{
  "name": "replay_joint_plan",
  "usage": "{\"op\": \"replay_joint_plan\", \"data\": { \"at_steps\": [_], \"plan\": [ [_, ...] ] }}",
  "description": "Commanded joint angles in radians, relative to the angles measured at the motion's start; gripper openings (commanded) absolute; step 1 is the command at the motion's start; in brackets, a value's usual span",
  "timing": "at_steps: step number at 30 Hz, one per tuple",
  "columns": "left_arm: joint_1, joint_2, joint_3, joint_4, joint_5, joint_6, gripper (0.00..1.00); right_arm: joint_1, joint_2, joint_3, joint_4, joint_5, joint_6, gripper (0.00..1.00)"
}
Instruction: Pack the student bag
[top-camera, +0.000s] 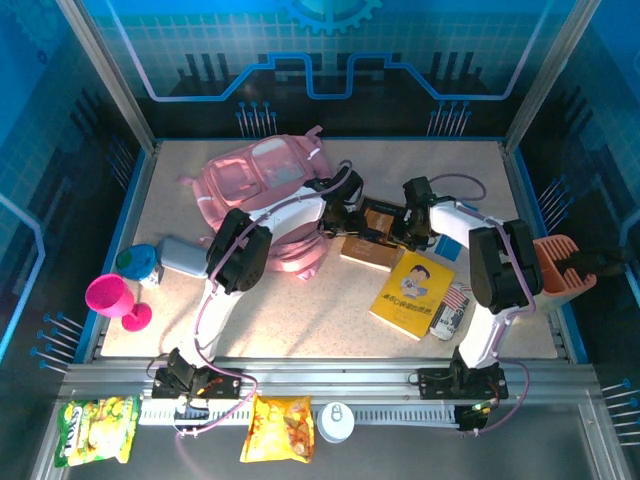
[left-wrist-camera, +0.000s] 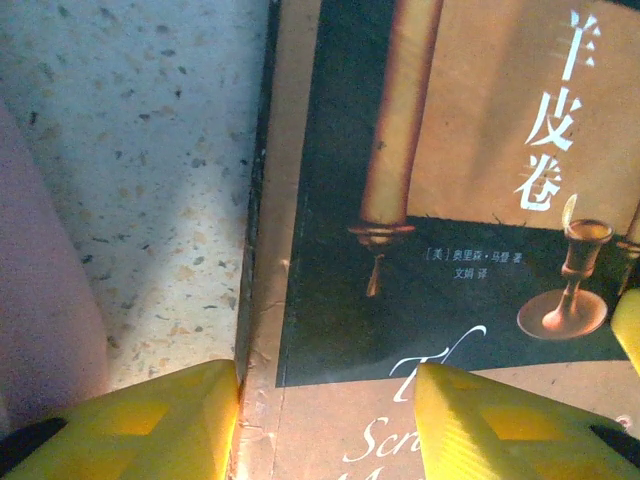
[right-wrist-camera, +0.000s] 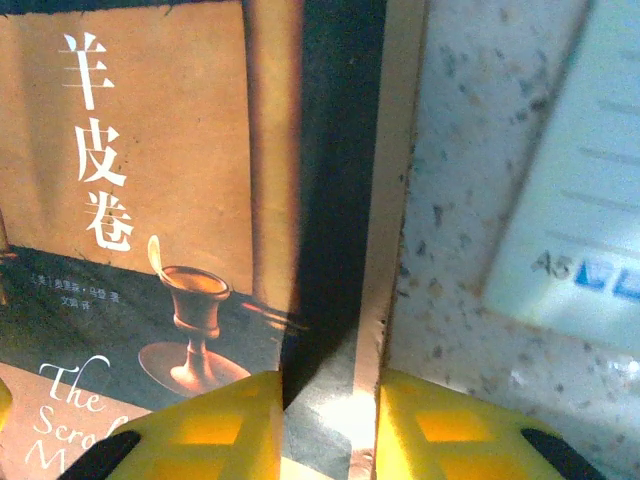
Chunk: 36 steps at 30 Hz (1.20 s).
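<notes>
While the bag (top-camera: 255, 180) waits far left on the table, your left gripper (left-wrist-camera: 325, 400) straddles the book (top-camera: 365, 250) half open. Your right gripper (right-wrist-camera: 330, 400) sits narrower on its other edge, and you cannot tell whether it holds. Next, pinch evenly and lift together.

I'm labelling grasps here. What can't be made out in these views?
Left wrist view: whether the left hand grips the brown book; the bottom edge cuts contact off.
Right wrist view: the A5 pad, cut by the right edge.
Top view: near side of the student bag, under the left arm.
</notes>
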Motion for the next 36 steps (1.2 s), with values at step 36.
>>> {"op": "replay_joint_plan", "data": {
  "at_steps": [36],
  "plan": [
    [0.075,-0.142,-0.048,0.103,0.483,-0.12,0.35,-0.043,0.043,-0.022,0.065,-0.152,0.045,0.25]
  ]
}}
